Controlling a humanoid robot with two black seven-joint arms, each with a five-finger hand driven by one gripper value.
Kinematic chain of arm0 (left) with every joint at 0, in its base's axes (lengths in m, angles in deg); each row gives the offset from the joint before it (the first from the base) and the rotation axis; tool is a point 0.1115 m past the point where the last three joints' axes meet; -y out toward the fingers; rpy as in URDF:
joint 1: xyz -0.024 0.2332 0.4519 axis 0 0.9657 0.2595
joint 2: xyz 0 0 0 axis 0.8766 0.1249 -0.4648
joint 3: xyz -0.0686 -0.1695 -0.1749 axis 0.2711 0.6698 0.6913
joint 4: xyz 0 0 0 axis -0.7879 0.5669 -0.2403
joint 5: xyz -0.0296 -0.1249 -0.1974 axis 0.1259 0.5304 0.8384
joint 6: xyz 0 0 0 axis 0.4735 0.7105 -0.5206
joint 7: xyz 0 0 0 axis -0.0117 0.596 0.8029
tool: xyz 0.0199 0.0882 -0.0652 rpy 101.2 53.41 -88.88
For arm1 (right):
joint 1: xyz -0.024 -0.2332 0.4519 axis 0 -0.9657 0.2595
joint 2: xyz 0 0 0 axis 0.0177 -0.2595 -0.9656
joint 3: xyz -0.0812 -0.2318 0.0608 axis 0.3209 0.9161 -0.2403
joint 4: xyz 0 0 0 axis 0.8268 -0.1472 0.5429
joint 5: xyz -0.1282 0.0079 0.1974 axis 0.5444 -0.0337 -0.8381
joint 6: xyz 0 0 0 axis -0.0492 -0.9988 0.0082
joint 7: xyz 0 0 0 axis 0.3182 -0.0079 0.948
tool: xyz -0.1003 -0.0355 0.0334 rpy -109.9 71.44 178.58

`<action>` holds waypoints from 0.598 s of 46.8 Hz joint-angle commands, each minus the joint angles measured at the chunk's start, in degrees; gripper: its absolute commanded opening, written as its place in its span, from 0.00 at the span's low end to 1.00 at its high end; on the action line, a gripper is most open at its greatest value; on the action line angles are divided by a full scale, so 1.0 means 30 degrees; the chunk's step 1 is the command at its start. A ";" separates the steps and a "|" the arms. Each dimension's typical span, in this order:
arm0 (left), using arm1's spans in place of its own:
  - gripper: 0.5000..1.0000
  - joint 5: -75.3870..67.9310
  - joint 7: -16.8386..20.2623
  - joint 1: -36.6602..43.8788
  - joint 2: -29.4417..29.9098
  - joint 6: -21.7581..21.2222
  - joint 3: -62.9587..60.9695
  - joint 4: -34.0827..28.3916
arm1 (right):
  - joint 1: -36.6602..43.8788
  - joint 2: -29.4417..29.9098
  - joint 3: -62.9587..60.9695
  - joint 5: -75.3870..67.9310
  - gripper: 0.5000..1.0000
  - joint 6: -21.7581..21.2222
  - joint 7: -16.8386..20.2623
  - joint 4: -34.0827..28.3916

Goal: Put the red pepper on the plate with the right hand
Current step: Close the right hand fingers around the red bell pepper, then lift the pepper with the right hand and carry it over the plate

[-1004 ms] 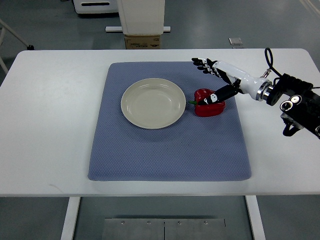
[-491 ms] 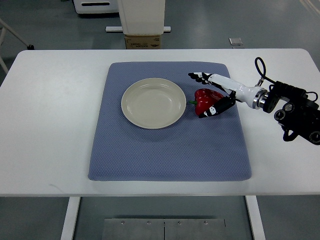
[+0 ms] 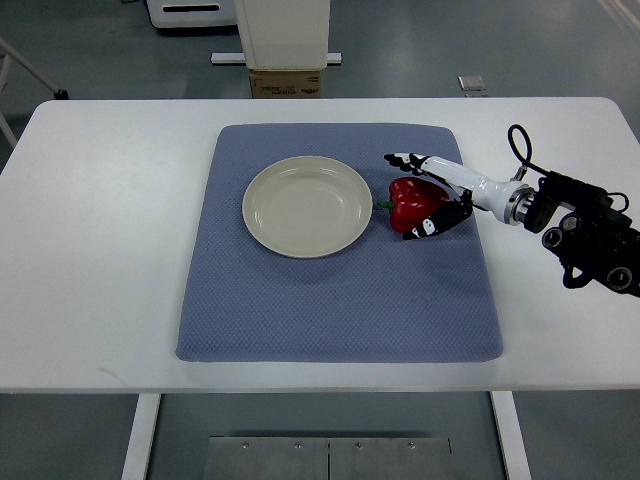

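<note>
1 red pepper (image 3: 411,200), 1 plate (image 3: 307,206), 1 mat (image 3: 330,290), 1 table (image 3: 90,250), 1 robot hand (image 3: 432,195)

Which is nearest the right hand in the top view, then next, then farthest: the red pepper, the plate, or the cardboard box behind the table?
1. red pepper: the right hand is cupped around it on the blue mat.
2. plate: left of the pepper, at the mat's middle.
3. cardboard box: on the floor beyond the table's far edge.
</note>
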 commanded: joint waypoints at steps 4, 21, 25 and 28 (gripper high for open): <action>1.00 -0.0015 0.0005 0.0000 0.0000 0.0002 0.0000 0.0000 | -0.0004 0.0138 0.0143 -0.0001 0.84 -0.0002 0.0001 0.0404; 1.00 -0.0015 -0.0025 0.0000 0.0000 0.0002 0.0000 0.0000 | -0.0004 0.0284 0.0671 -0.0001 0.67 -0.0031 0.0001 0.1078; 1.00 0.0014 0.0005 0.0000 0.0000 0.0002 0.0000 0.0000 | 0.0025 0.0284 0.0671 -0.0001 0.58 -0.0031 0.0001 0.1078; 1.00 -0.0015 0.0004 0.0000 0.0000 0.0002 0.0000 0.0000 | 0.0025 0.0284 0.0671 0.0028 0.52 -0.0031 0.0001 0.1137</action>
